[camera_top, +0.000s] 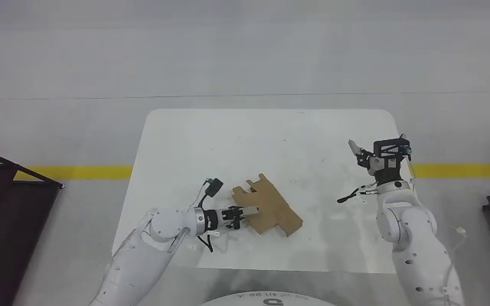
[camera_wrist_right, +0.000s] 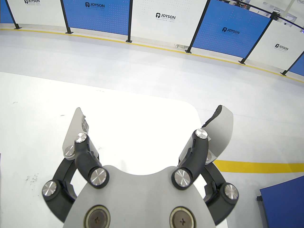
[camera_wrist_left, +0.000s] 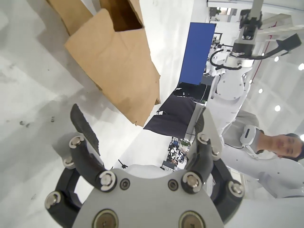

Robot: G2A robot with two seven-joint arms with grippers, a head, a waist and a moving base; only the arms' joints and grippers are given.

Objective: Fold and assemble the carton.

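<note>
Brown cardboard sits right off the fingertips of the left hand [camera_wrist_left: 139,119], and that's the whole story here. The left hand is spread wide and empty, lying low over the near-left part of the counter [camera_top: 306,138] and pointing to the right.

Straight ahead of it lies the carton [camera_top: 268,208], mostly flat. Its near-left side comes right up to the opening between the two fingers. I can't tell whether a pad already touches the board. In the left wrist view, one corner of the carton hangs in that gap. Further out a flap stands a little proud with a dark pocket under it, so the sleeve gapes slightly there.

Now the key line: the carton's long axis runs from far-left to near-right across the middle of the counter. The left hand meets it across its side, not end-on.

Out on the right, the right hand [camera_wrist_right: 150,113] is lifted above the counter's right edge. Its fingers are spread, it's empty too, and it's well apart from the carton.

Left is plainly the nearer one. My read is that the first grip falls to the left hand on that near-left side. The right hand would have to come in across the counter to work the other side.
</note>
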